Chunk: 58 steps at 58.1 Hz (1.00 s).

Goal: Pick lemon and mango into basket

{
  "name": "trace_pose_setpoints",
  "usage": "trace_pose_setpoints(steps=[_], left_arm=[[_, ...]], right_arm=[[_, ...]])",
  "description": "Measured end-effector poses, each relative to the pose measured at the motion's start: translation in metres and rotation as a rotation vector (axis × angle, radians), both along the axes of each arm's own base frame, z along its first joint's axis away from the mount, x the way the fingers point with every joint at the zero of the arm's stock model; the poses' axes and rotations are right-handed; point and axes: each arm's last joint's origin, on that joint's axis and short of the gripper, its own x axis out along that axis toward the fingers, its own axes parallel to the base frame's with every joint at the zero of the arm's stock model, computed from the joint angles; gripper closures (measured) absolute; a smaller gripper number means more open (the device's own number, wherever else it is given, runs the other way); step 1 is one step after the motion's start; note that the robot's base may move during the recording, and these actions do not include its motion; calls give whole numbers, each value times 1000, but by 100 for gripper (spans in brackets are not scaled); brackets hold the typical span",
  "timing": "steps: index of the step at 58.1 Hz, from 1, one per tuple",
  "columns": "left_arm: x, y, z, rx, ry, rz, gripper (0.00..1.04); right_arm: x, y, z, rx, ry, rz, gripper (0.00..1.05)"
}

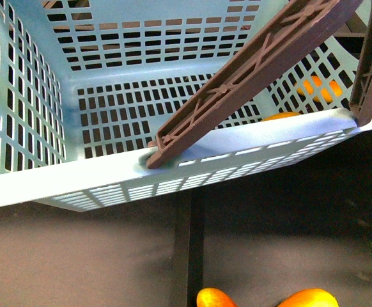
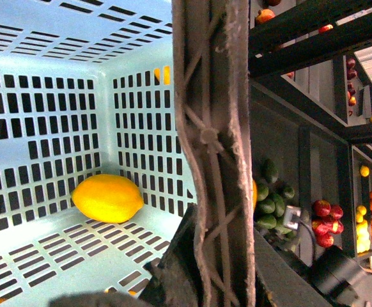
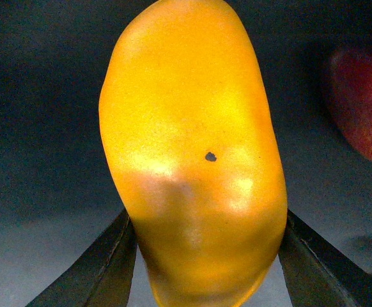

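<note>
The mango [image 3: 192, 160] stands lengthwise between the jaws of the right gripper [image 3: 206, 249], its long end pointing away from the wrist. Each dark finger meets a flank of its fatter end with no gap showing, so I judge the jaws closed on it, spread about as wide as the fruit is thick. Gripping across the narrow width rather than the length probably gives the fingers the flattest purchase on smooth skin. A red fruit [image 3: 362, 105] lies well outside the jaws on a dark surface.

The lemon [image 2: 107, 198] already lies on the slotted floor of the basket [image 1: 77, 179], against a side wall. The basket sits tilted and close under the body camera, its mouth open to the arm. The grey-brown handle [image 2: 215, 128] runs straight past the left wrist camera, which suggests that arm carries the basket by it. Its jaws are not clearly shown, so I cannot tell their state.
</note>
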Motion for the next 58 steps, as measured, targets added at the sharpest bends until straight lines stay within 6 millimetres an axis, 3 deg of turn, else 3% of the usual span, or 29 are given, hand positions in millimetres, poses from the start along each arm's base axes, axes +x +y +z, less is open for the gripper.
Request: trace_pose_setpoints(steps=[9, 16, 26, 38, 58], left_arm=[[0, 0, 0, 0, 0, 0, 98], [0, 0, 0, 0, 0, 0, 98], [0, 0, 0, 0, 0, 0, 98], [0, 0, 0, -1, 0, 0, 98], [0, 0, 0, 0, 0, 0, 98]], right_arm=[[-26, 13, 52, 9, -135, 104, 51], [-39, 26, 81, -10, -211, 149, 51], [-45, 70, 108, -7, -290, 231, 51], [-29, 128, 121, 24, -338, 301, 51], [8, 215, 125, 84, -327, 356, 51]])
